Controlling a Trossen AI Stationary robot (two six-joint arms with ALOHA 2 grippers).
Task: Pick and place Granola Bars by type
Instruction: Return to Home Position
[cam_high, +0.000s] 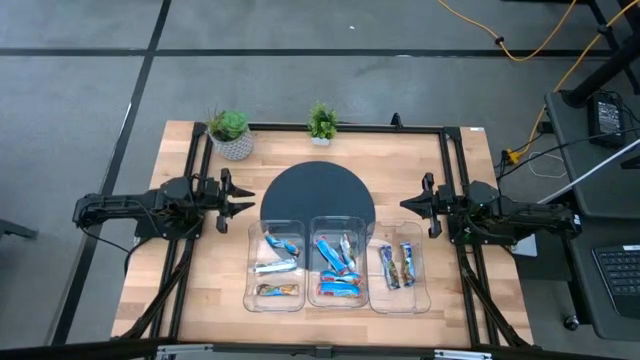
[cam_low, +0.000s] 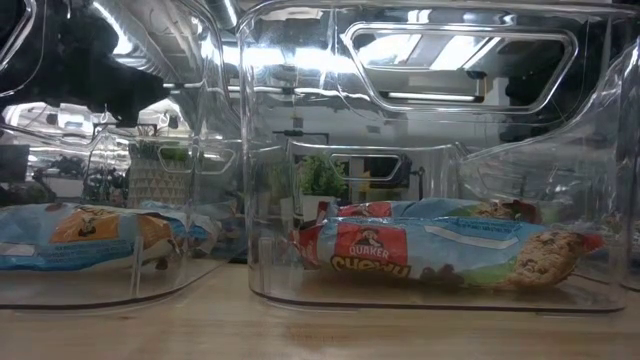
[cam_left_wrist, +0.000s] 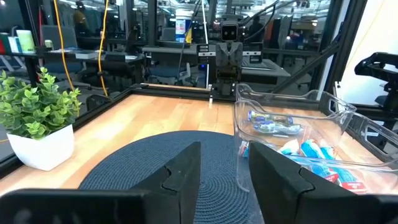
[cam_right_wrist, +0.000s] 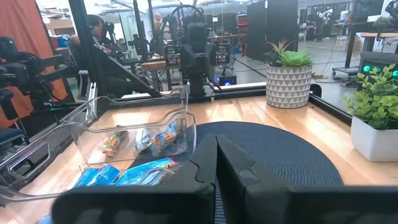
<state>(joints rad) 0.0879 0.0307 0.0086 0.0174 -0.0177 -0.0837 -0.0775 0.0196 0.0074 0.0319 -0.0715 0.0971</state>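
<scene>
A round mat (cam_high: 317, 190) lies at the middle of the worktop (cam_high: 200, 290). At the far edge stand two plants: the left plant (cam_high: 230, 130) beyond the mat's left side, the right plant (cam_high: 322, 122) beyond its middle. Three trays sit in a row near of the mat. The left tray (cam_high: 250, 270) holds three granola bars (cam_high: 275, 267), the middle tray (cam_high: 312, 262) several piled, the right tray (cam_high: 421, 290) two side by side. The left arm (cam_high: 150, 212) lies left of the mat and the right arm (cam_high: 500, 220) right of it, jaws pointing inward.
</scene>
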